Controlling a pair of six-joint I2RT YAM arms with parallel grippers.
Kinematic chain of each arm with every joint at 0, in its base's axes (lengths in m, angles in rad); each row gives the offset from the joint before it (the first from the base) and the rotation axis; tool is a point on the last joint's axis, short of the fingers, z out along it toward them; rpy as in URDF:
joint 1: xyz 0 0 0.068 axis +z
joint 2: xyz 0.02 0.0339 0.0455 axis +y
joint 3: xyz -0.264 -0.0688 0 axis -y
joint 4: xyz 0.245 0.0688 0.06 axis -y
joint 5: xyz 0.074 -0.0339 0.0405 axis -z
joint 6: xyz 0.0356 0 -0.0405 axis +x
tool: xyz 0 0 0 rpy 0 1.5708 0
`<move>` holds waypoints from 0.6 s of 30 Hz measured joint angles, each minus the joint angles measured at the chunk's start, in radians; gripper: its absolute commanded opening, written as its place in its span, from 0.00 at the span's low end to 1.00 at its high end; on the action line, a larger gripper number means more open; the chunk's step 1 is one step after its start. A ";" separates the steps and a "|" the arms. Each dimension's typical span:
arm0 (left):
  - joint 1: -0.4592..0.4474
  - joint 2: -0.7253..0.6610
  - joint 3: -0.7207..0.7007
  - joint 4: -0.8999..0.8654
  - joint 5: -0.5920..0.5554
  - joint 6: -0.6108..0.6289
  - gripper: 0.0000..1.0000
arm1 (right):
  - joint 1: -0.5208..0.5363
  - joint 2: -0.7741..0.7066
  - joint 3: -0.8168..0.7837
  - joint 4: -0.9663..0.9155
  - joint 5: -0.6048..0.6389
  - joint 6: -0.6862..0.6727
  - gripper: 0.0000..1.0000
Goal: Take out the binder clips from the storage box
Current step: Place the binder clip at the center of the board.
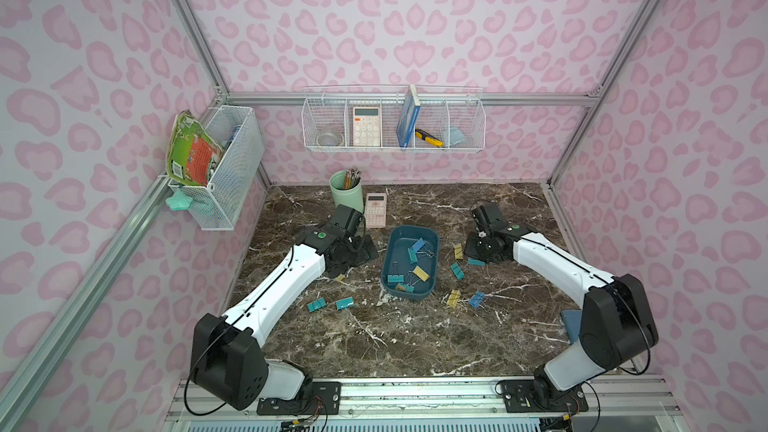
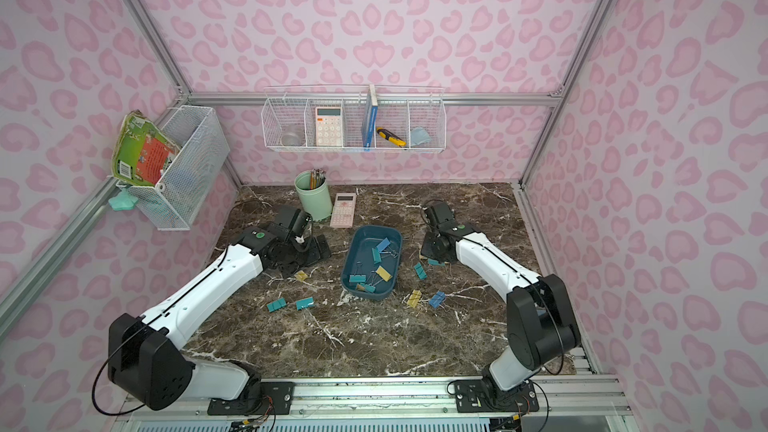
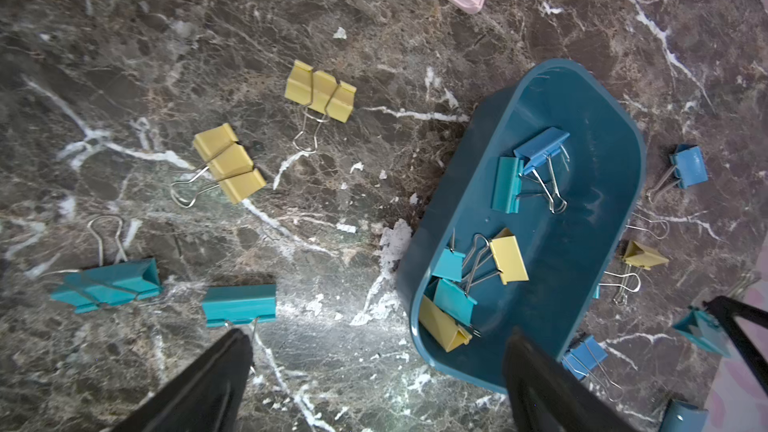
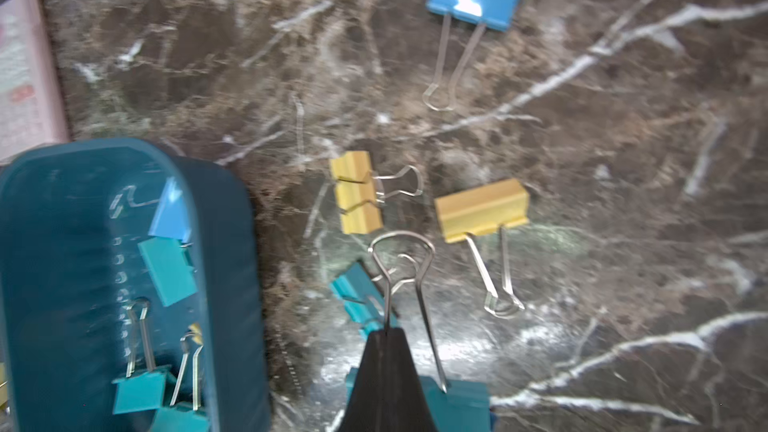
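Pink leopard-print walls (image 1: 415,14), alu frame (image 1: 536,98), dark marble tabletop (image 1: 415,347) w/ white veins, wire shelf (image 1: 316,114) at back.

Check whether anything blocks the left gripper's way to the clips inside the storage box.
Nothing visible does. The left gripper, jaws open, hangs beside the storage box; its top is uncovered and the binder clips inside lie exposed. Only the box's near wall lies between.
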 measured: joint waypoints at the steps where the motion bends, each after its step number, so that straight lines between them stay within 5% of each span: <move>1: -0.002 0.014 0.011 0.001 0.010 0.000 0.97 | -0.025 -0.020 -0.041 0.004 -0.002 0.001 0.00; 13: -0.031 0.126 0.103 -0.004 0.089 0.022 0.94 | -0.200 -0.110 -0.365 0.130 -0.060 0.018 0.00; 18: -0.047 0.164 0.135 -0.024 0.114 0.027 0.90 | -0.213 -0.089 -0.385 0.170 -0.071 0.015 0.31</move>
